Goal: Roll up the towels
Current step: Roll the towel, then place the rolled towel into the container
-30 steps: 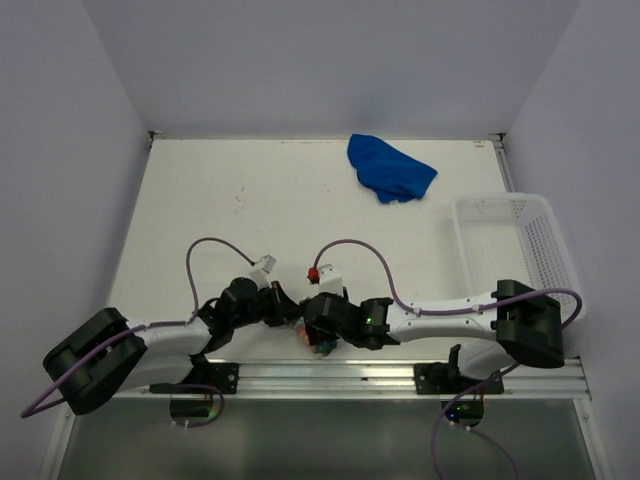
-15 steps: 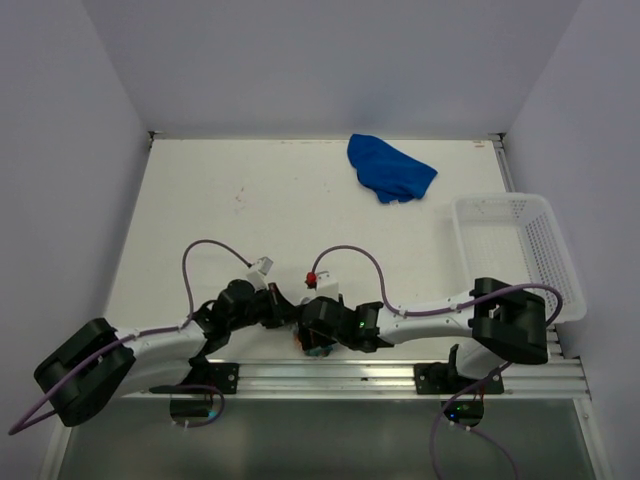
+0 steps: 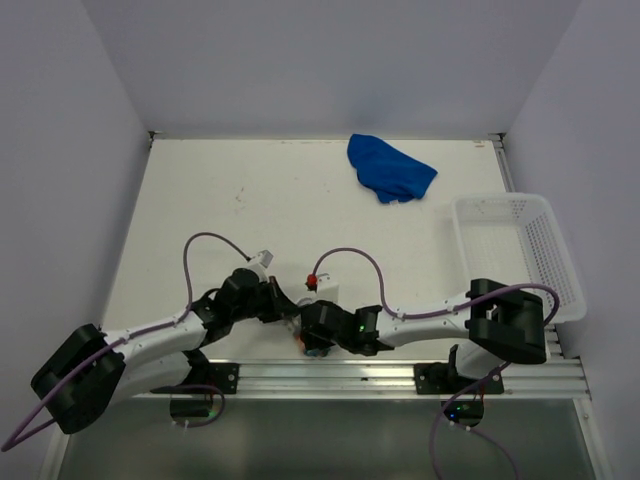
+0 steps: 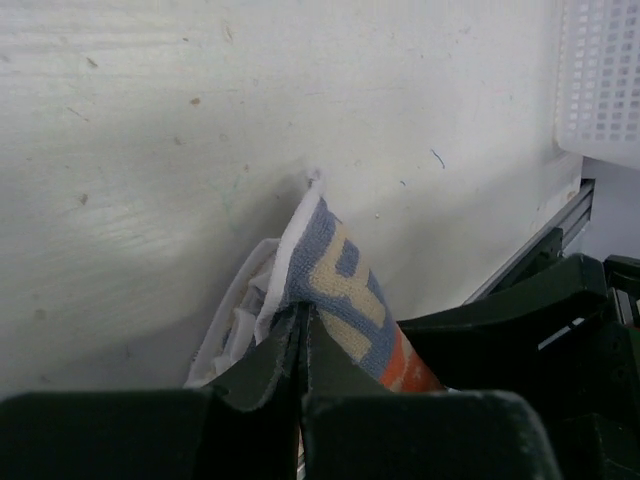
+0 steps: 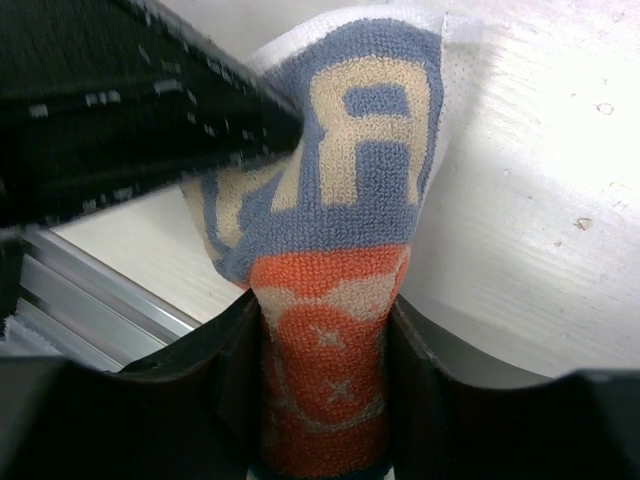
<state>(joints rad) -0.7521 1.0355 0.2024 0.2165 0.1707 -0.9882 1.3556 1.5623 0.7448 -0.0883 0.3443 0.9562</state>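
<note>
Patterned towel point(image 5: 340, 200) is bunched at the table's point(image 3: 260, 200) near edge, mostly hidden under the arms from above. Wrist views show the right gripper point(image 5: 325, 350) clamped on its orange end and the left gripper point(image 4: 300, 335) pinching its white edge. Both elbows have shifted since a second ago. Far back, the blue towel point(image 3: 390, 170) lies unmoved, outside the white basket point(image 3: 515, 205).

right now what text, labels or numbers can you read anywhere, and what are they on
"R" or "A" (a fold hides part of it): cream block letter on the patterned towel, right wrist view.
Other letters on that towel: folded over, unreadable.
Blue towel: no text visible.
White basket: no text visible.
</note>
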